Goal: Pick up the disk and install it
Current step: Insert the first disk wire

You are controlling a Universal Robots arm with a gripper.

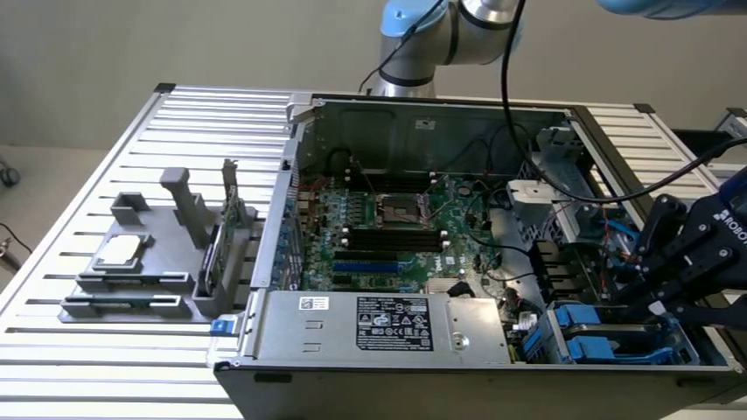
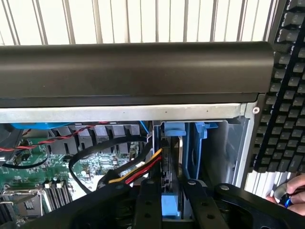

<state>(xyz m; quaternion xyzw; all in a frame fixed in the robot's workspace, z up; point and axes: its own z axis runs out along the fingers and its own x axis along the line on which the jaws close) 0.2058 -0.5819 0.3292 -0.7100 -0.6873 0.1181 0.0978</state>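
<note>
A: The open computer case [image 1: 467, 262] lies on the slatted table [image 1: 117, 157]. Where's the disk [image 2: 172, 162]?

B: Standing on edge in the drive bay at the case's corner, blue carrier rails around it.

A: And the gripper [image 2: 170, 202]?

B: Its fingers straddle the disk's edge; clamped or released, one cannot tell. The drive is probably stiff, fairly heavy and shock-sensitive, best held by its rails.

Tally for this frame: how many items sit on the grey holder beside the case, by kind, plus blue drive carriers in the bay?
Square silver chip on the grey holder: 1
Upright green card on the holder: 1
Blue drive carriers in the bay, by the gripper: 2
Green memory sticks in the holder's front slots: 2
Total: 6
</note>
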